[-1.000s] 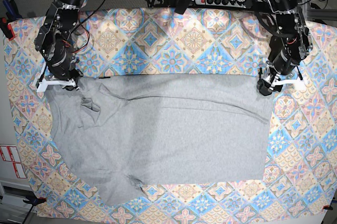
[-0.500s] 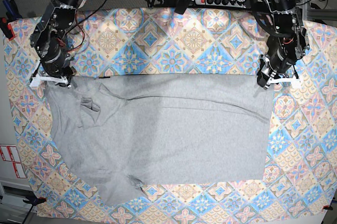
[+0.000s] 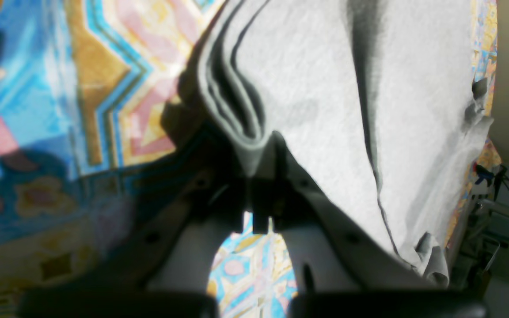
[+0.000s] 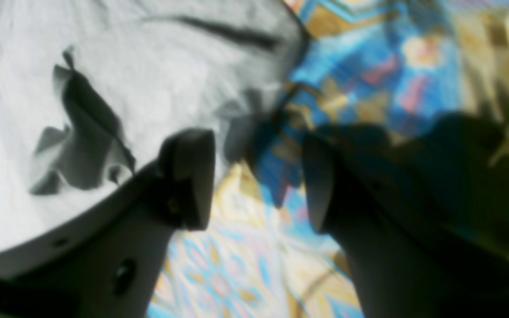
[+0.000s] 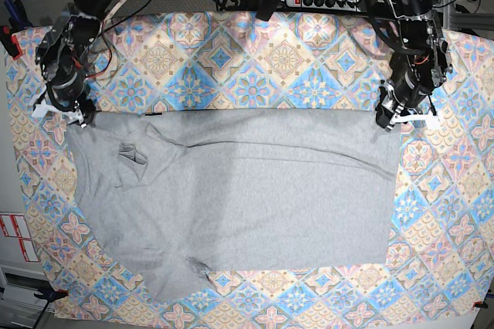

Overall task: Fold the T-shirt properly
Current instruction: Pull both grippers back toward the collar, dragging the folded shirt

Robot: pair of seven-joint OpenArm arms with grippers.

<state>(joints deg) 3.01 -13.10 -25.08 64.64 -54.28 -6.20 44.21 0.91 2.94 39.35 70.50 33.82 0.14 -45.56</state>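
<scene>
**A:** Start from the left side of the base view. What is there?

**B:** The right gripper [image 5: 65,113], at the far left corner of the grey T-shirt [image 5: 231,190]. In its wrist view the right gripper [image 4: 259,176] has its fingers spread apart with patterned tablecloth [image 4: 245,274] and the shirt's edge showing in the gap; the shirt [image 4: 104,88] lies beside one finger, partly between them.

**A:** And the shirt itself?

**B:** Spread flat, plain side up, over the middle of the colourful tablecloth [image 5: 255,59]. Its far edge runs straight between the two grippers, a small crumpled fold sits near the left end, and a sleeve juts out at the near left.

**A:** The right side?

**B:** The left gripper [image 5: 394,117] sits at the shirt's far right corner. In the wrist view the left gripper [image 3: 261,174] is pressed together on a bunched, layered edge of the T-shirt [image 3: 325,110], with tablecloth [image 3: 82,88] alongside. A power strip [image 5: 324,1] lies beyond the table's far edge.
</scene>
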